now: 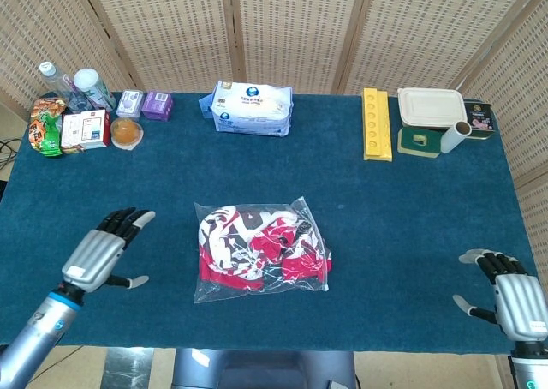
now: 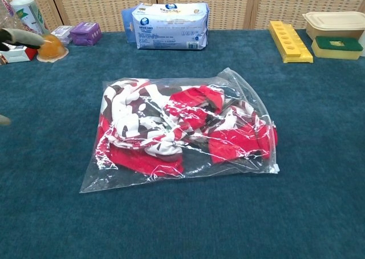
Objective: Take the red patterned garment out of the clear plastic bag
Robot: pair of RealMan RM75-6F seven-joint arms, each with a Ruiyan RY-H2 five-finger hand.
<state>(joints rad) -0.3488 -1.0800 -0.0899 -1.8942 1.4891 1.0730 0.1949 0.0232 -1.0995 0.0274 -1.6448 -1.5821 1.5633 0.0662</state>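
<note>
A dark blue table (image 1: pixel 411 226) is seen from above in the head view and from low at the front in the chest view.

The head view shows both robot hands whole. The left hand (image 1: pixel 101 254) hovers over the cloth near the front left, palm down, fingers spread and holding nothing. The right hand (image 1: pixel 512 302) sits at the front right corner, fingers apart and also holding nothing. The chest view shows almost none of this: only dark left fingertips (image 2: pixel 20 37) poke in at its left edge, and the right hand is outside it.

The chest view gives the closer look at the clear plastic bag (image 2: pixel 91 182). It lies flat, with the red patterned garment (image 2: pixel 188 130) bunched inside it, red, white and dark brown. A small white zip slider (image 2: pixel 275 169) sits at the bag's lower right corner.

In the head view the bag lies at the table's centre front, with the garment (image 1: pixel 261 250) inside. It is at about 3 o'clock from the left hand, near but apart, with bare cloth between them. From the right hand it lies at about 9 o'clock, well apart.

Along the far edge, the head view shows bottles and snack packs at 11 o'clock, a pack of wipes (image 1: pixel 252 108) at 12 o'clock, and a yellow tray (image 1: pixel 375 123) beside a lidded container (image 1: pixel 431 106) at 1 o'clock.
</note>
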